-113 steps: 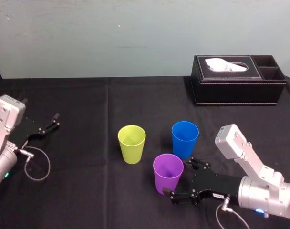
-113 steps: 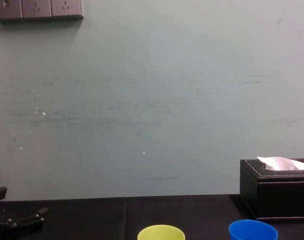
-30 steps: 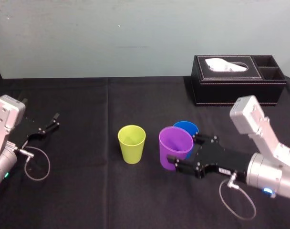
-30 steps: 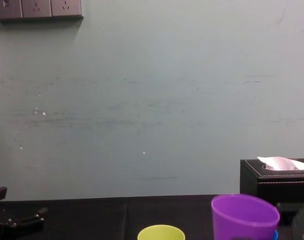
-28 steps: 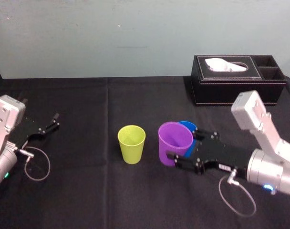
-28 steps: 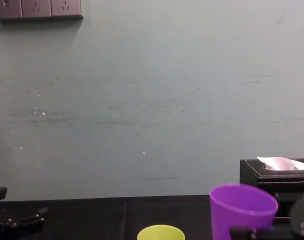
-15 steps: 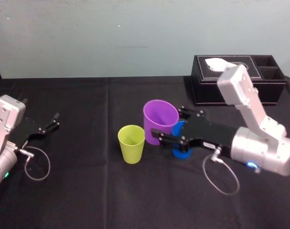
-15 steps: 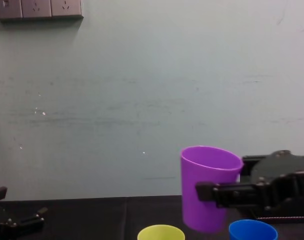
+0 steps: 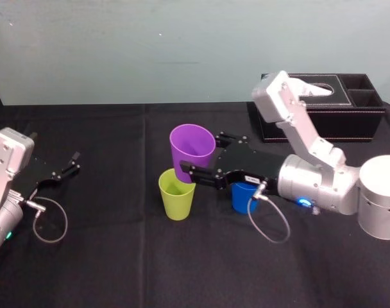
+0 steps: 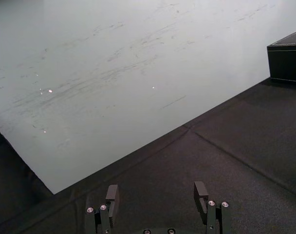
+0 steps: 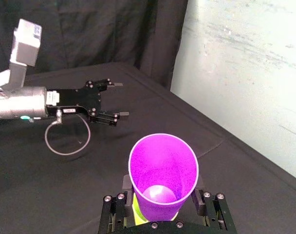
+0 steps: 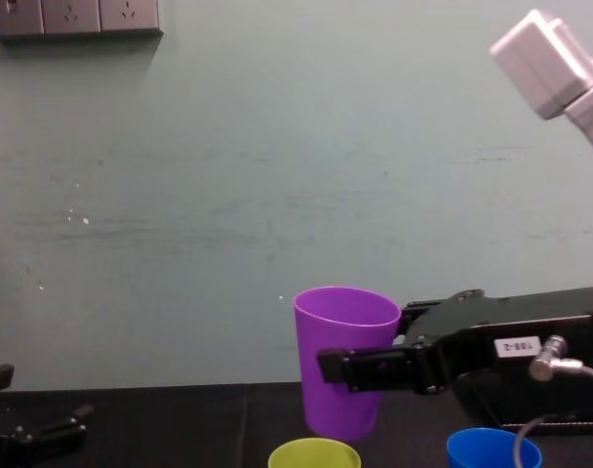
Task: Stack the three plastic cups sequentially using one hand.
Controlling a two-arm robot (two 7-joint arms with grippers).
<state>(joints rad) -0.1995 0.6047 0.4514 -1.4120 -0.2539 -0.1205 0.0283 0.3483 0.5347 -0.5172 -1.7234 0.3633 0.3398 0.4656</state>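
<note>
CUP IN MID-AIR: The robot's right gripper [image 9: 203, 153], thin black fingers pinching the sides of a smooth purple plastic tumbler [image 9: 192, 151], holds the cup aloft at the centre of the head view, above a table draped in black cloth [image 9: 118, 256]. The coming move looks to turn on one relation. The purple cup's base hangs just over the open mouth of the yellow-green plastic tumbler [image 9: 176, 196], which stands below it and a touch to the left. The held cup is roughly upright, mouth up, so a slight shift left and a straight drop would seem enough to nest it. The bright blue plastic tumbler [image 9: 242, 199] stands right of centre, half hidden behind the gripper's body and cable. Whether the purple base touches the yellow-green rim is hard to make out, and the chest view cuts both standing cups off at its bottom edge. The left gripper [image 9: 70, 163] lies parked at far left, fingers spread and empty. A black leather tissue box [image 9: 349, 122] sits upper right.
</note>
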